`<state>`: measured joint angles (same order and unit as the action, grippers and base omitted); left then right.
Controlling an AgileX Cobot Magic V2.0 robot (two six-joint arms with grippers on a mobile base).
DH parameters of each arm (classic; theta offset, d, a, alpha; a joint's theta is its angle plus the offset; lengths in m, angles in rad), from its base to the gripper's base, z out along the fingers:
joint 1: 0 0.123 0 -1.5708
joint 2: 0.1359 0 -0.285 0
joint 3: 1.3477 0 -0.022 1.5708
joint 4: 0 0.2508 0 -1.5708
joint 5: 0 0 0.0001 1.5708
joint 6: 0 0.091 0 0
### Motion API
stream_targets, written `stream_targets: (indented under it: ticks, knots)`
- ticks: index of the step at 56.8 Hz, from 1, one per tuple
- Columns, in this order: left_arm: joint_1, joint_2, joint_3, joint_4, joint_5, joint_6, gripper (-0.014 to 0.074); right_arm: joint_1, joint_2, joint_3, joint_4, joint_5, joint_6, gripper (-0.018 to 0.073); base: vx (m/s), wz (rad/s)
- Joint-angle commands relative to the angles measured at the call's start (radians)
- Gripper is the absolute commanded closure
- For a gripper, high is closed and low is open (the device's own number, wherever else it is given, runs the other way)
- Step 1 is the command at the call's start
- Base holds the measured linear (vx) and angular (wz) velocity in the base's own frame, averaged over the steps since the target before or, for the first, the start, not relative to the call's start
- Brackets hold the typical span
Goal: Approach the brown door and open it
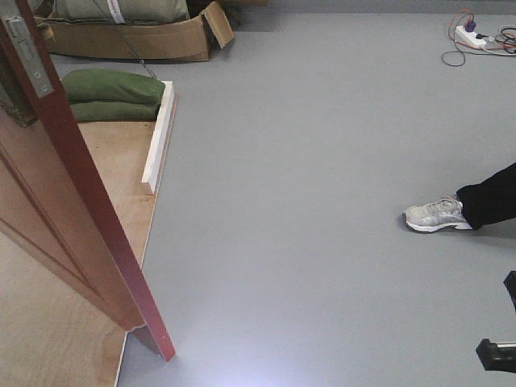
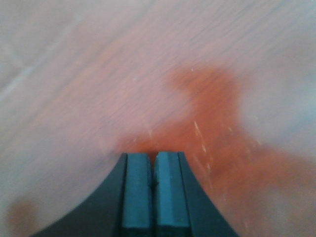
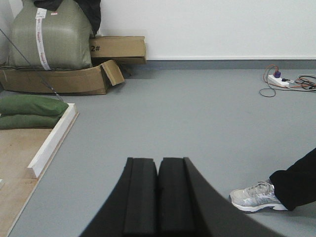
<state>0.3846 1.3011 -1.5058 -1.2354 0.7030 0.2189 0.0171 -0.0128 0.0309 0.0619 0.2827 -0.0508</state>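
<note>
Floor (image 1: pixel 322 161): grey and smooth, filling most of the front view.
Brown door (image 1: pixel 72 210): on the left of the front view, narrow edge towards the camera, bottom corner over the seam between plywood and grey floor.
Plywood base (image 1: pixel 121 161): beneath and behind the door.
Cardboard box (image 1: pixel 137 40): at the far wall, flap open.
Green sacks (image 1: pixel 113 93): two stacked, at the far end of the white batten (image 1: pixel 159 133).
Person's shoe (image 1: pixel 435 215): pale trainer under a dark trouser leg, on the right.
My left pincer (image 2: pixel 153 163): pads pressed together with nothing between them; the door's reddish wood (image 2: pixel 212 98) fills the view just ahead, blurred, so I cannot tell if we touch.
My right pincer (image 3: pixel 158 165): pads together, holding nothing, over bare floor, well apart from the door.
Power strip (image 1: pixel 469 35): far right, cables coiled.
</note>
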Motion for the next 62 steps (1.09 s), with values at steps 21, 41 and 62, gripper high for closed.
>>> stream_targets:
  ticks: [21,41,62]
  knots:
    - [-0.005,-0.021,-0.031,-0.058,-0.026,0.002,0.0603,-0.001,-0.006,0.005,0.0,-0.081,-0.006,0.0559,0.08,-0.05]
    - [-0.005,-0.021,-0.031,-0.058,-0.026,0.002,0.0603,-0.001,-0.006,0.005,0.0,-0.081,-0.006,0.0559,0.11,-0.06]
    - [-0.005,-0.021,-0.031,-0.058,-0.026,0.002,0.0603,-0.001,-0.006,0.005,0.0,-0.081,-0.006,0.0559,0.16,-0.02]
